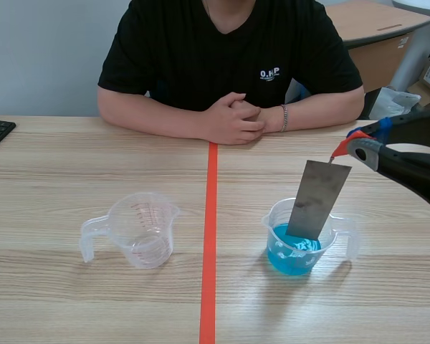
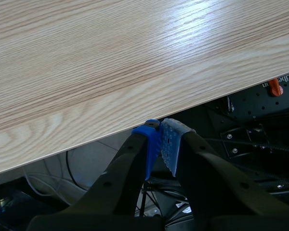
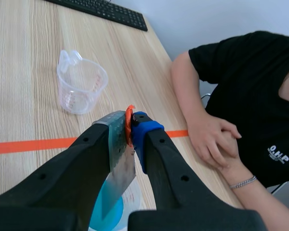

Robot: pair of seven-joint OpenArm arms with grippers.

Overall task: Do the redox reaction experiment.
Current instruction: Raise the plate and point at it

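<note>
Blue liquid (image 1: 290,259) sits in the measuring cup (image 1: 352,240), metal sheet (image 1: 317,197) reaching inside.

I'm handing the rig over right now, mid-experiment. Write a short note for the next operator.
Left gripper: shut on nothing, off the table, by its edge.
Right gripper: shut on the red tab of the metal plate, which hangs slightly tilted.
The plate's lower end is inside the cup of blue liquid. An empty cup stands to its left.
Done: plate picked up and lowered into the cup.
Left: probably hold it there, then lift it out.
</note>
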